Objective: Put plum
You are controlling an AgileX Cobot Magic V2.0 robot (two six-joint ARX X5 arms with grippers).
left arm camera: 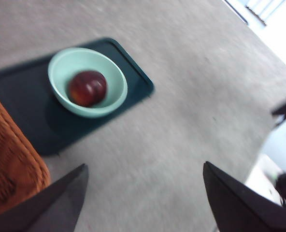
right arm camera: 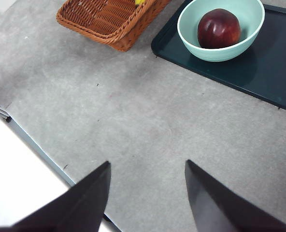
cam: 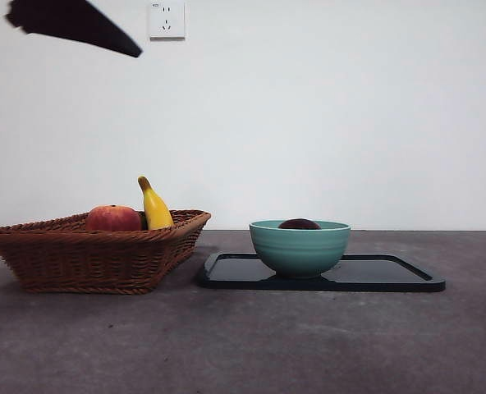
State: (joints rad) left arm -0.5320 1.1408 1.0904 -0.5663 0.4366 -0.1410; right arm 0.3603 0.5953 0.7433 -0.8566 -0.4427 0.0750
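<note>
I read task as about done: plum (right arm camera: 219,28) sits in bowl (cam: 300,246), bowl on tray (cam: 391,275). Nothing left that I can see. Left gripper (left arm camera: 143,203) empty, jaws apart, high above table (right arm camera: 133,121); left wrist view blurred, so roughly judged. Right gripper (right arm camera: 148,198) likewise spread, empty. Plum glossy, dark maroon, round. Bowl smooth mint ceramic; tray flat, dark, rounded corners. Wicker basket (cam: 95,254) holds apple (cam: 113,218), banana (cam: 154,207).

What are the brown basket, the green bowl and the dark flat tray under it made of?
The brown woven basket looks like wicker or rattan: interlaced strands and a braided rim, matte. The mint-green round bowl holding the dark maroon plum seems glazed ceramic, smooth with faint ridges, though plastic is possible. The dark rectangular tray looks like glossy plastic or lacquered material; it reflects the bowl.
</note>
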